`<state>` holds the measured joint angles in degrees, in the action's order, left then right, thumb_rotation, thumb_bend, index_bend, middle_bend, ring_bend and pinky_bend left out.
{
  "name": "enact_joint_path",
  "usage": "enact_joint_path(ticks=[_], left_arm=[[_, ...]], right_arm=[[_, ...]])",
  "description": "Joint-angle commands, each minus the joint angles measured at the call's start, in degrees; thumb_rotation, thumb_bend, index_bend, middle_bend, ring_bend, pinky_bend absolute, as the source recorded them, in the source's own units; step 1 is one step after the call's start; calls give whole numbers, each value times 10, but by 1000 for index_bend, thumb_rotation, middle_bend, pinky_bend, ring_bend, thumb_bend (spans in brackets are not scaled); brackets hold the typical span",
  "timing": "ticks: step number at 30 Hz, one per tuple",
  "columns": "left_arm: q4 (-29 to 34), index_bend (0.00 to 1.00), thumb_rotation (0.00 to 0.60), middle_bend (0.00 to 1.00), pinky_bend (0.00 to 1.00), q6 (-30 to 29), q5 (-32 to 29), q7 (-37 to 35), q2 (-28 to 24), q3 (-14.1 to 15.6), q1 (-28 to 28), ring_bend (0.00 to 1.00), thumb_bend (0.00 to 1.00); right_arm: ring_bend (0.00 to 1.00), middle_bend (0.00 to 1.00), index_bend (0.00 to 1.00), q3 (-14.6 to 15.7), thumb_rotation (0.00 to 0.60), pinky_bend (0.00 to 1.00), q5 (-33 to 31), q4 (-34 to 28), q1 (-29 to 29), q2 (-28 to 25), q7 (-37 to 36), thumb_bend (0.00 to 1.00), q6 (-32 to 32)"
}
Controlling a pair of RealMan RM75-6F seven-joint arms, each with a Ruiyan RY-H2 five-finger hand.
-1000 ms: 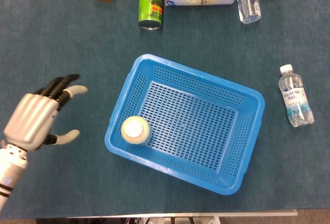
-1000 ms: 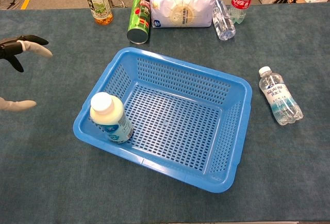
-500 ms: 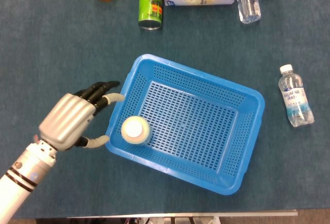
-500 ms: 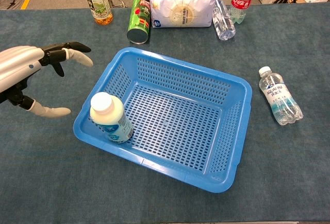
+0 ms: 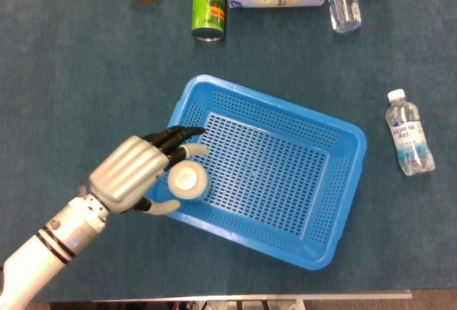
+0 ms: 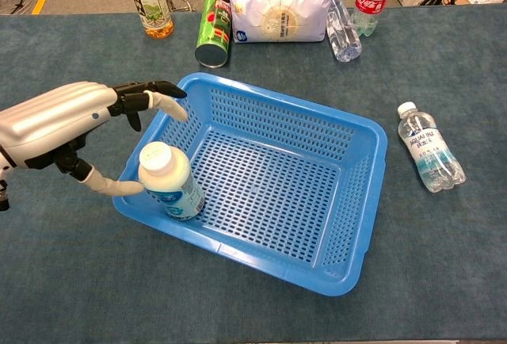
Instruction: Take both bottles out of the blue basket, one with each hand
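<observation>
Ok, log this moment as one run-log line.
left hand: open, fingers around white bottle, not closed | blue basket: one bottle inside | water bottle: on table | right hand: not in view

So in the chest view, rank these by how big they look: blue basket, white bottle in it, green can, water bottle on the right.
1. basket
2. white bottle
3. green can and water bottle: look alike; the can is farther from the camera, so unranked.

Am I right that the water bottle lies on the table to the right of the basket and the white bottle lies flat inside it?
Not quite: the white bottle stands upright in the blue basket, as the chest view shows. The water bottle does lie right of it.
</observation>
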<state>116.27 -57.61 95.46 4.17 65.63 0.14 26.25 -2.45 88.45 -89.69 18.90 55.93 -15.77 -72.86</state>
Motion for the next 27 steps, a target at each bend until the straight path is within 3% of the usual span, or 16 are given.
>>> enact_joint_path(ticks=[1,10,27], left_arm=[[-8,206,600,100,357,13,-6,-1,14,-3,13,130,155],[-34,206,600,100,357,44,-31,12,48,-6,42,130,155],[-35,233,600,100,358,72,-79,55,53,4,68,127,155]], right_arm=[[214,260,135,1,600,481,1,5,-3,1,-7,0,-3],[214,263,135,5,600,481,4,22,-13,5,-29,0,-7],[214,267,135,8,600,481,8,42,-20,15,-56,0,-7]])
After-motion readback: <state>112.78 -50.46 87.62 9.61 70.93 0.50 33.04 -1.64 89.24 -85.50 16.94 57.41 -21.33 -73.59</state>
